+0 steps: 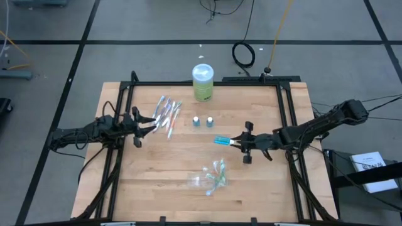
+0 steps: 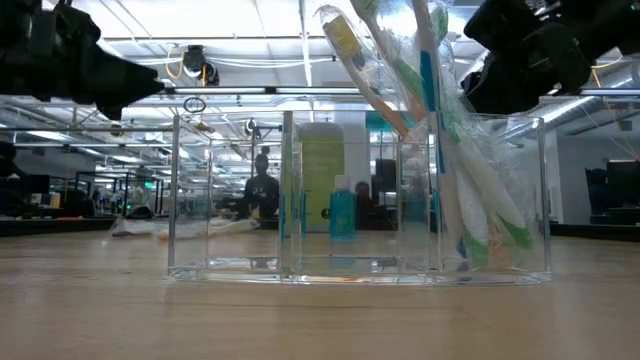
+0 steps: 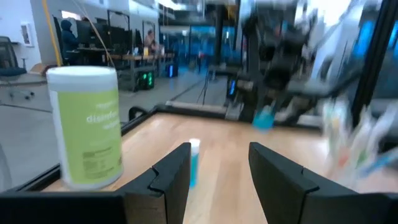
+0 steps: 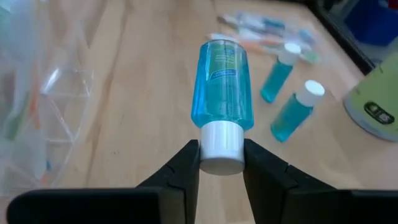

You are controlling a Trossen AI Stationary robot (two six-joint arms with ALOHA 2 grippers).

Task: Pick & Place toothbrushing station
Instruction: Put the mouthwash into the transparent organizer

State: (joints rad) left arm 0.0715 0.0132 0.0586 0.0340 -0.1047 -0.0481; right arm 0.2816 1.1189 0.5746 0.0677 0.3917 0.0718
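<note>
- Pinching a small blue bottle (image 4: 221, 78) by its white cap, the right gripper (image 4: 221, 163) holds it lying flat above the wood table (image 4: 143, 93).
- Ahead of those fingers stand two more blue bottles (image 4: 292, 112), with a loose pile of toothbrushes (image 4: 261, 28) beyond them.
- Beside it sits the clear organizer (image 1: 210, 179), brushes upright in one end compartment.
- Left gripper (image 3: 217, 171) hangs open and empty; it seems near the pile, with a green wipes canister (image 3: 87, 124) off to one side.
</note>
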